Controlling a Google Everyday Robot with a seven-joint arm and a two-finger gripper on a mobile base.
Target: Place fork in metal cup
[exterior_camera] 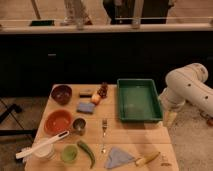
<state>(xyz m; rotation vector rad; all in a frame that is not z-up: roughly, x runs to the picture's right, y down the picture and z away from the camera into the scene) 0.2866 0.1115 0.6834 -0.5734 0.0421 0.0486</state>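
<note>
Camera view: a wooden tabletop (135, 136) is seen from above and in front, with a white robot arm (189, 87) at its right side.
Gripper: the gripper (171, 118) is raised just off the right edge of the tabletop, beside the near right corner of the green tray (121, 102); its fingers are spread and nothing is held.
Fork: the fork (104, 132) is laid flat near the middle of the tabletop, tines toward the far edge, apart from the gripper.
Metal cup: the metal cup (79, 125) is stood upright just left of the fork, touching the orange bowl (58, 121).
Far edge: a dark red bowl (62, 93) is placed at the left and the tray at the right.
Near left corner: a white utensil (42, 145) is laid across a white cup (45, 152), with a green cup (69, 154) beside it.
Near edge: a blue cloth (118, 158) and a yellow-handled knife (149, 158) are laid toward the right.
</note>
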